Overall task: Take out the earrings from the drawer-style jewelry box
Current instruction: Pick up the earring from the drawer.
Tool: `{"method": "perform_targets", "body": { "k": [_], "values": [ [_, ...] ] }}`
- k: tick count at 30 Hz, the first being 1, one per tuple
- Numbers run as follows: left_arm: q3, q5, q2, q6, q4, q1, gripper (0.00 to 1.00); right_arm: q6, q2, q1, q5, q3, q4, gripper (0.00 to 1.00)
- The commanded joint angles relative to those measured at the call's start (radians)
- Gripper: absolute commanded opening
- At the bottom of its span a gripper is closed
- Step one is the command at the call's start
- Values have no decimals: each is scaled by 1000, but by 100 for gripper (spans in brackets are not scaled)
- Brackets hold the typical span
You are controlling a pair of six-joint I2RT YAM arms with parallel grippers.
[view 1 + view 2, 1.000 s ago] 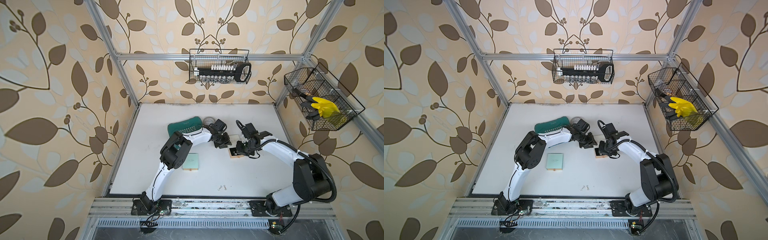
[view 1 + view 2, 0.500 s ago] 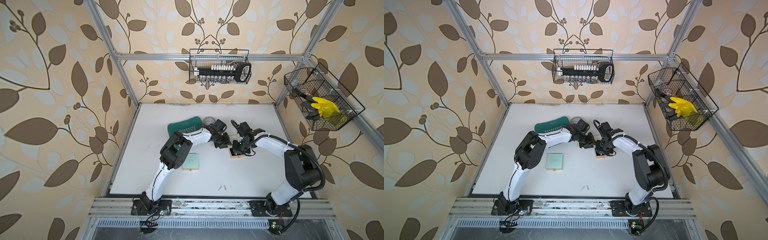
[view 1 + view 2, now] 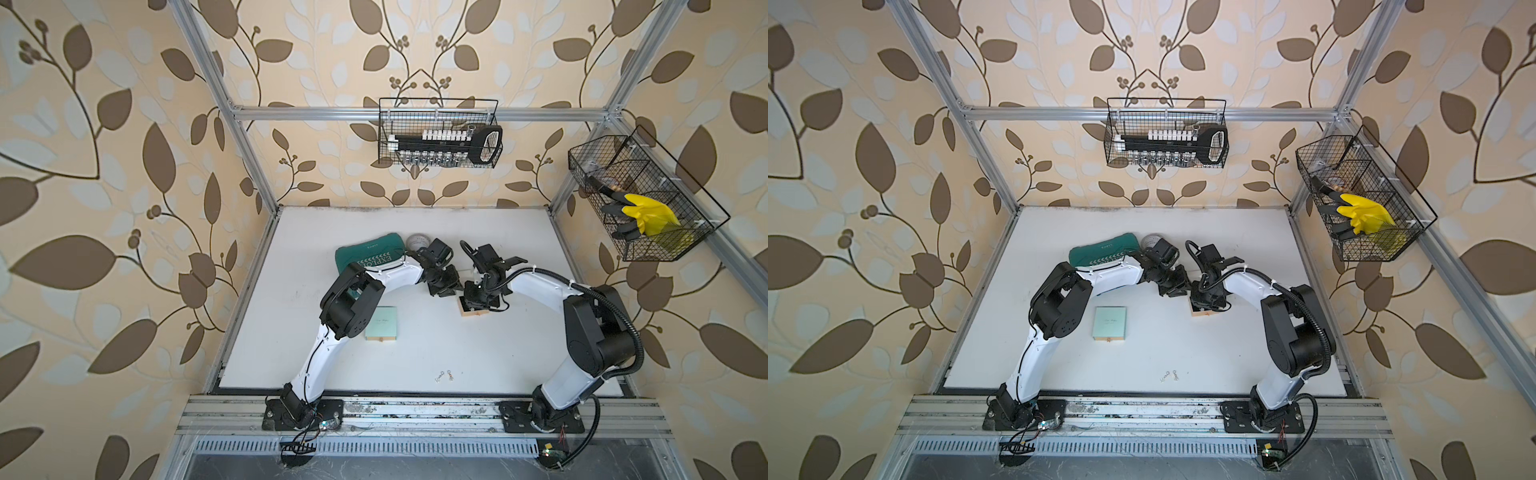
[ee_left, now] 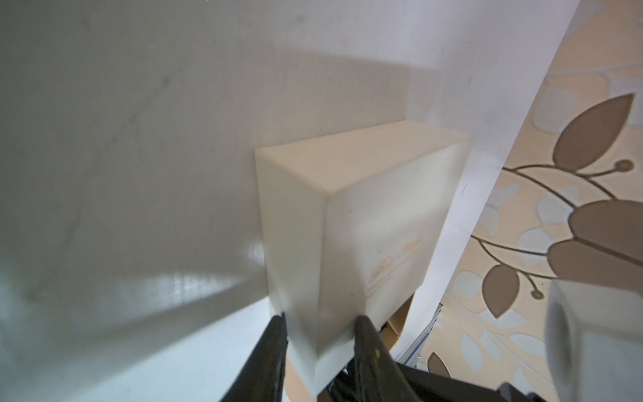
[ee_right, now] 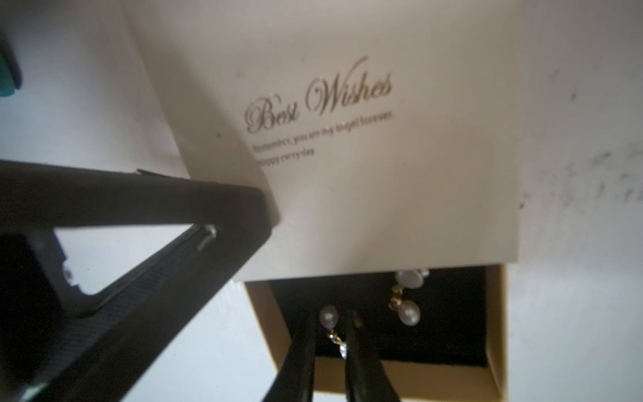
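Two earrings (image 5: pixel 328 318) in pulled-out drawer (image 5: pixel 495 330). One between right fingers (image 5: pixel 304 348), long axis along them; fingers narrowly parted, no pinch visible. Other earring (image 5: pixel 409 311) just beside, outside fingers. Left fingers (image 4: pixel 275 351) clamped on sleeve (image 4: pixel 365 215).

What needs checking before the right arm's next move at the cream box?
1. Hold of the left gripper on the sleeve corner: ok.
2. The drawer is open far enough to reach inside: ok.
3. Fingers of the right gripper straddle the near earring: ok.
4. Firm pinch on that earring: cannot tell.
5. The second earring is apart from the fingers: ok.
6. The pair on the table lies away from both arms: ok.
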Motion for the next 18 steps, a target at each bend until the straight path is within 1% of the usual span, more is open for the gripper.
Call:
{"method": "perform_targets", "body": {
  "k": [1,6,10,18],
  "values": [
    [-18,-4,-5,10,-30,-11,34,-12,22,5,12,26,-5,18],
    [-22,-4,-7,9,-31,-11,34,-22,33,6,17,33,-11,17],
    [-28,-2,-9,5,-26,-11,34,-26,33,8,18,33,-10,12],
    [-36,-2,-11,3,-26,-11,33,-33,-3,23,35,33,-27,9]
  ]
}}
